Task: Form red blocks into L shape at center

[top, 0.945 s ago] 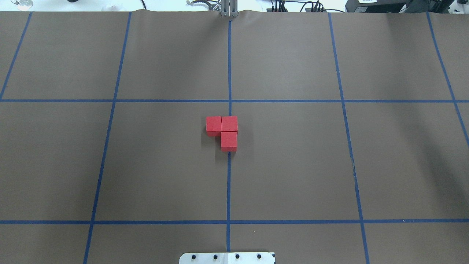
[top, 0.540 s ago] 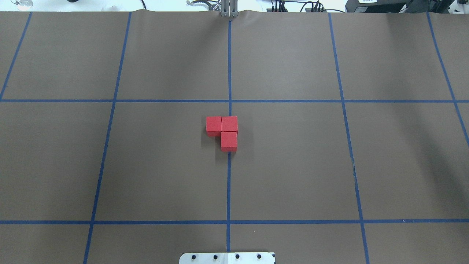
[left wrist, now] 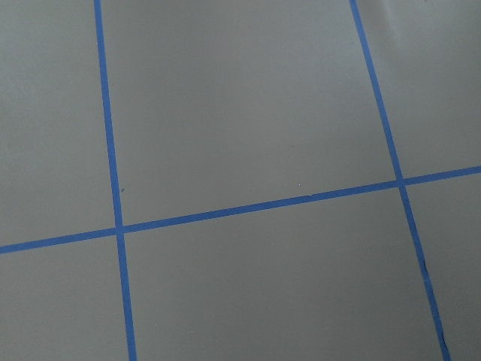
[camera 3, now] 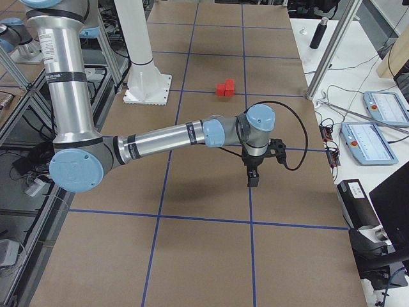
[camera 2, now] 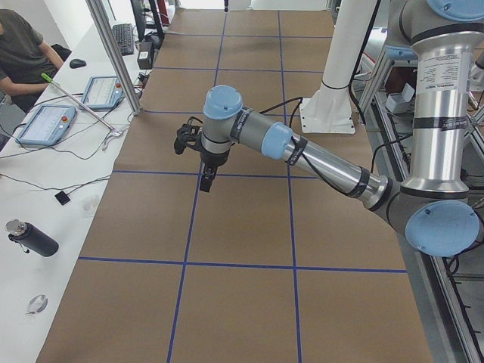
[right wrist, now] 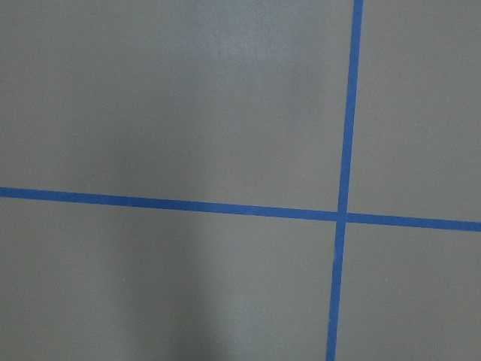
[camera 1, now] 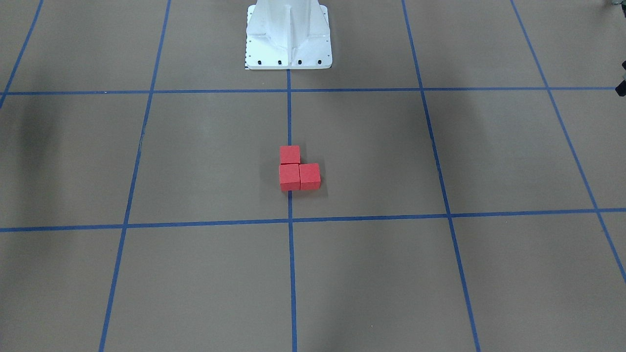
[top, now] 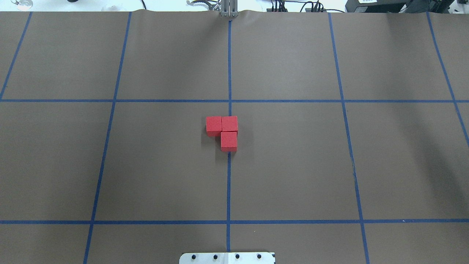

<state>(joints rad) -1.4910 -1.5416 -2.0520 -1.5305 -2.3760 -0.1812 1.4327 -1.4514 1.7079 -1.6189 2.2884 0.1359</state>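
Three red blocks sit touching in an L on the brown floor's center, on the central blue tape line point(top: 228, 176). In the overhead view one block point(top: 214, 124) is left of the corner block point(top: 229, 124), with the third point(top: 228, 140) nearer the robot. They also show in the front view point(camera 1: 290, 154) and small in the right side view point(camera 3: 225, 88). The left gripper point(camera 2: 206, 181) and the right gripper point(camera 3: 252, 178) hang above the floor far out to either side, seen only in side views. I cannot tell whether they are open or shut. Both wrist views show only bare floor and tape.
The white robot base point(camera 1: 288, 36) stands at the near edge, its plate point(top: 227, 257) at the overhead view's bottom. A side table with tablets point(camera 2: 45, 125), a bottle point(camera 2: 30, 238) and a seated person point(camera 2: 23, 45) lies beyond the far edge.
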